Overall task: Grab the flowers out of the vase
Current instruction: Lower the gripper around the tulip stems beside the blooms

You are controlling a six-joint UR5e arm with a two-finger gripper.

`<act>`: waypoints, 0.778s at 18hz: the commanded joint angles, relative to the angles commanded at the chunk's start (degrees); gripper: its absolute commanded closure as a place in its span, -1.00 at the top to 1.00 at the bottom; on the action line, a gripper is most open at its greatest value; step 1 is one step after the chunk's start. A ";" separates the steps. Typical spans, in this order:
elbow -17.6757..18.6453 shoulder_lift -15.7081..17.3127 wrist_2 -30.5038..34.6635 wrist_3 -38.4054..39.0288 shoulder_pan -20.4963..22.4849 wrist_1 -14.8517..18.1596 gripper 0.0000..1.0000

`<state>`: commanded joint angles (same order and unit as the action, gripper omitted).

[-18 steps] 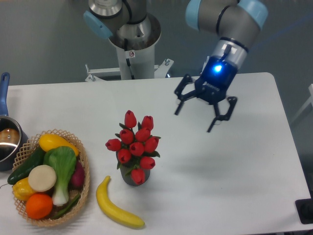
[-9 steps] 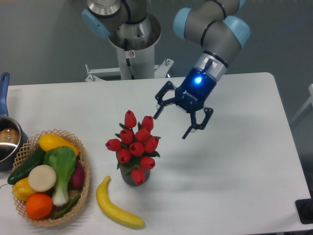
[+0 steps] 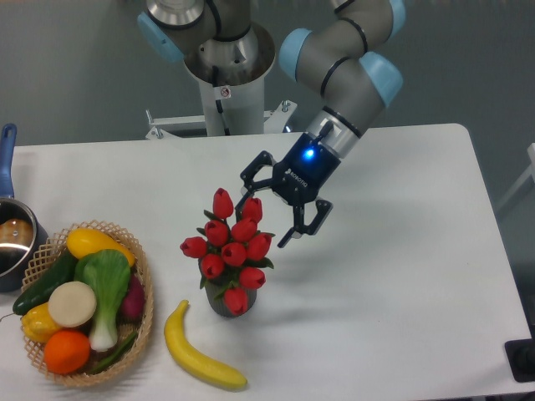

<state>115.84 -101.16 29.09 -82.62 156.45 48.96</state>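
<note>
A tight bunch of red tulip flowers [image 3: 231, 246] with dark green leaves stands in a small dark grey vase [image 3: 219, 302] near the table's middle front. Only the vase's lower part shows under the blooms. My gripper [image 3: 265, 216] hangs open just right of and above the bunch's top. One fingertip lies close to the upper right bloom, the other further right. Nothing is between the fingers.
A yellow banana [image 3: 197, 352] lies just front-left of the vase. A wicker basket [image 3: 141, 311] of vegetables and fruit sits at the left front. A blue-handled pot [image 3: 12, 242] stands at the left edge. The arm's base [image 3: 226, 67] is behind the table.
The gripper has moved left and down from the table's right middle toward the flowers, staying open. The flowers and vase have not moved.
</note>
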 joint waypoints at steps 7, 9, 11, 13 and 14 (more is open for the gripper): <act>-3.07 -2.81 -1.23 0.88 -3.51 -0.26 1.00; -3.60 -3.69 -1.23 0.71 -3.52 -0.35 1.00; -4.22 -4.30 -1.23 0.53 -3.52 -0.44 1.00; -5.18 -4.92 -1.32 0.70 -4.04 -0.44 1.00; -5.53 -5.27 -1.32 0.79 -4.30 -0.44 1.00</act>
<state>110.31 -106.43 27.77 -81.83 152.14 48.52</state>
